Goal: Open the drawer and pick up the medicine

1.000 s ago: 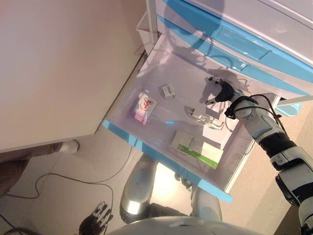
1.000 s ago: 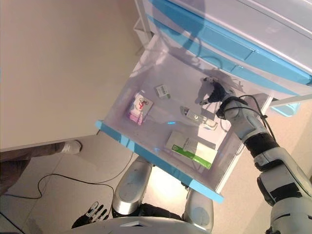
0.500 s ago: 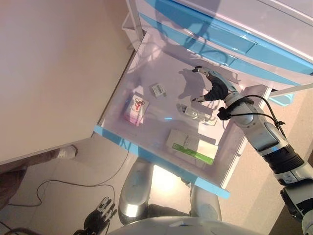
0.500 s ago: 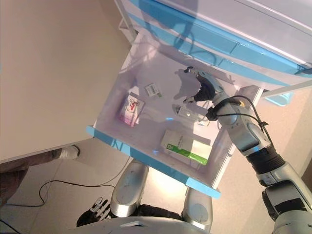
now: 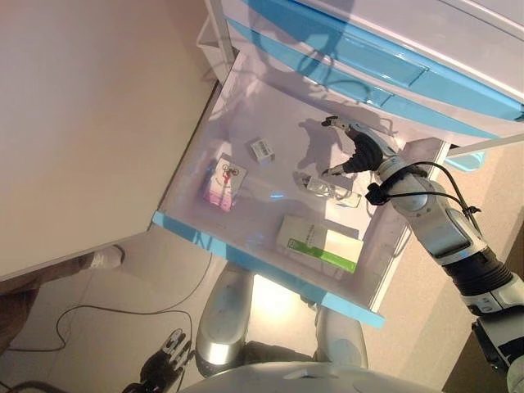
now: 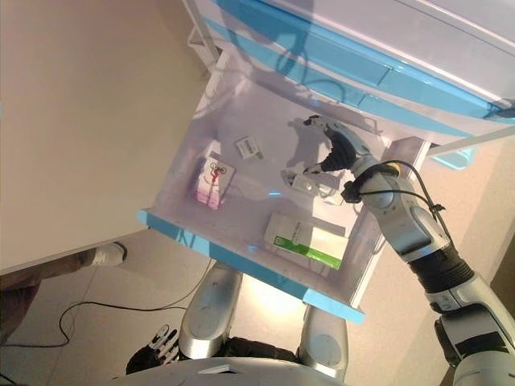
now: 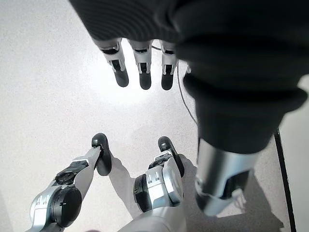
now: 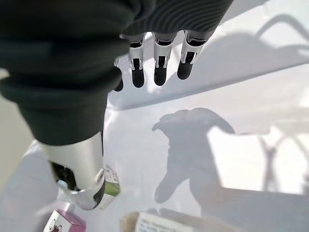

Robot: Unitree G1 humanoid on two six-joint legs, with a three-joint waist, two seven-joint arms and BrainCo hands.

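1. One drawer (image 5: 246, 254) stands pulled out of a white cabinet (image 5: 426, 33) with blue fronts; its own blue front edge faces the robot.
2. Five medicine items lie on the drawer's pale floor, all apart from one another: one pink-and-white box (image 5: 223, 182) toward the left, one small white box (image 5: 262, 150) behind it, one clear blister pack (image 5: 327, 189) near the middle, one flat white-and-green box (image 5: 319, 243) close to the front, and one yellow bottle mostly hidden under the right wrist.
3. Print shows on the boxes — a dark patch on the small one, a red figure on the pink one — but no wording is legible.
4. The right hand (image 5: 354, 150) hangs inside the drawer near its right wall, fingers straight and relaxed, thumb held apart, holding nothing.
5. The blister pack lies just beside and below that hand's thumb — whether they touch cannot be told. The green box is nearer the front, and the pink and small boxes lie well off to the left.
6. The left hand (image 5: 168, 362) hangs low over the floor (image 7: 48, 72), fingers loose and empty.
7. A person's shoe (image 5: 105, 259) shows on the floor at the left.
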